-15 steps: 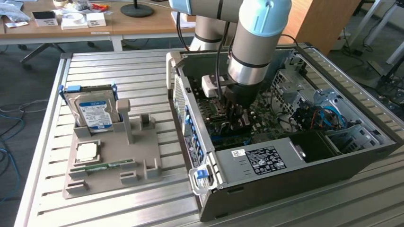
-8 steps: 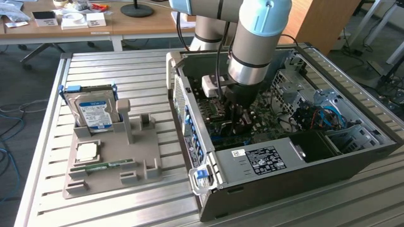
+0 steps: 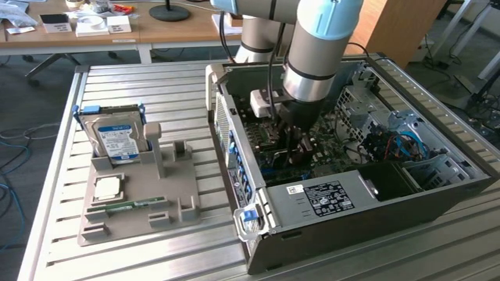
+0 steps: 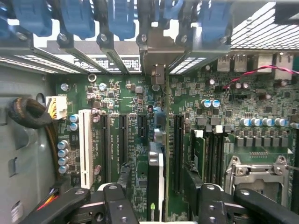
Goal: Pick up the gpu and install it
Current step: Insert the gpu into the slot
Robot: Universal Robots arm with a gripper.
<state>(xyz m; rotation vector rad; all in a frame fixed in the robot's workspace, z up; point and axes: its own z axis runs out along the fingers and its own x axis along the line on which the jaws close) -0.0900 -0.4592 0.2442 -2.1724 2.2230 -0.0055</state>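
our pincer is spread wide inside the open computer case, one finger on each side of the gpu. the gpu stands on edge in a slot of the green board. we cannot read the white label. the case sits on a metal slatted table near a grey holder.

You see gpu edge-on, upright in motherboard slot, between spread gripper fingers, untouched.
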